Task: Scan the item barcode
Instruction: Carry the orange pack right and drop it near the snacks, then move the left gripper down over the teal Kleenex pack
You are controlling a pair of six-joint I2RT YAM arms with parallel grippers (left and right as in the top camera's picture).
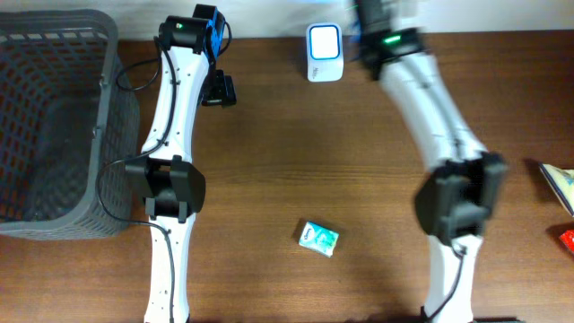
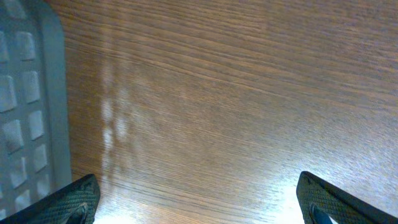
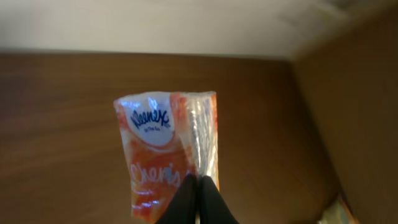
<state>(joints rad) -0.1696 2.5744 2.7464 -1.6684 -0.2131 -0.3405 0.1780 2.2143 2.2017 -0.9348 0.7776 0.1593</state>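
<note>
An orange Kleenex tissue pack [image 3: 163, 149] hangs in the right wrist view, pinched at its lower edge by my right gripper [image 3: 198, 182], which is shut on it. In the overhead view that gripper [image 1: 369, 18] is blurred at the table's far edge, just right of the white scanner [image 1: 324, 52] with its blue-lit face; the pack is hidden there. A teal tissue pack [image 1: 317, 238] lies on the table near the front middle. My left gripper [image 2: 199, 208] hovers open over bare wood at the far left, nothing between its fingers [image 2: 74, 202].
A grey plastic basket [image 1: 54, 126] fills the left side, and its wall [image 2: 31, 93] shows beside the left gripper. A book-like item [image 1: 558, 184] and a red item [image 1: 567, 238] lie at the right edge.
</note>
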